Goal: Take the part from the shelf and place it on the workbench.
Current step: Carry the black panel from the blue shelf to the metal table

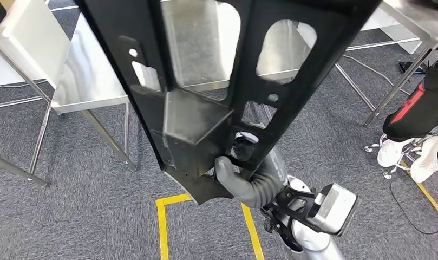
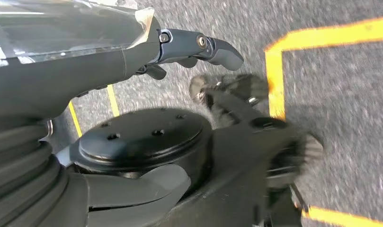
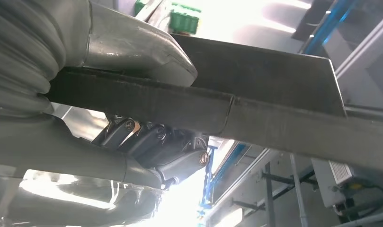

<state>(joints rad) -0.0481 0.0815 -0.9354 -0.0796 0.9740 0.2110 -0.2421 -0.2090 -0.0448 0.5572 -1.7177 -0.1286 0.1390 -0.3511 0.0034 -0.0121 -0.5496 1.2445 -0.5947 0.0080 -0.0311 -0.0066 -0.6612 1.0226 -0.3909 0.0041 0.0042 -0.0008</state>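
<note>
Right up close to the head camera is the part (image 1: 227, 81), a big black metal panel with cutouts, held up in the air in front of the robot, well above the grey carpet (image 1: 70, 216). It's gripped at its lower end by the right hand (image 1: 243, 176), thumb on one face and fingers on the other. Left hand (image 2: 194, 49) hangs over the carpet holding nothing, its fingers slightly apart. Behind the panel sits a shiny metal worktop (image 1: 86, 81) on thin legs. Yellow tape (image 1: 162, 227) marks the floor, and a person's white sneakers (image 1: 417, 154) show off to the right.
</note>
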